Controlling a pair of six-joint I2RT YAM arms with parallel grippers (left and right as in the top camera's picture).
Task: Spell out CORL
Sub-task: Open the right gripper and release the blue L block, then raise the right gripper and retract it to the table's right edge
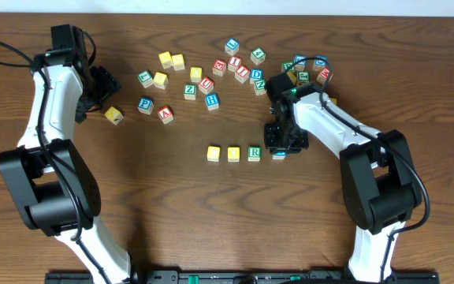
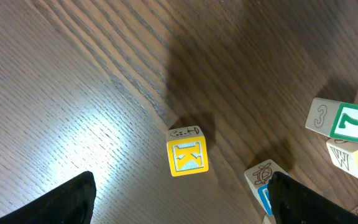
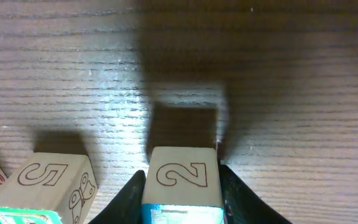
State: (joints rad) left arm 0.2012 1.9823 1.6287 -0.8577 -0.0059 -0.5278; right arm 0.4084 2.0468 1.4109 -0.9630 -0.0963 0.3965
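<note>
Right gripper (image 3: pixel 182 179): jaws drawn narrow, pressed against both sides of the blue-topped cube (image 3: pixel 181 168). The cube showed a numeral 2 on its facing side; its top letter was not legible, and it was judged the L. It sat at the right end of the row, just beside the green R cube (image 1: pixel 254 153), which followed the first yellow cube (image 1: pixel 213 153) and second yellow cube (image 1: pixel 233 153). Whether it rested on the table (image 1: pixel 172 205) could not be told. Step judged: placing the last letter. Next move called for squaring it with the row, then releasing without nudging its neighbour. Left gripper (image 1: pixel 101 83): wide open, empty, above the yellow K cube (image 2: pixel 187 157), well apart.
</note>
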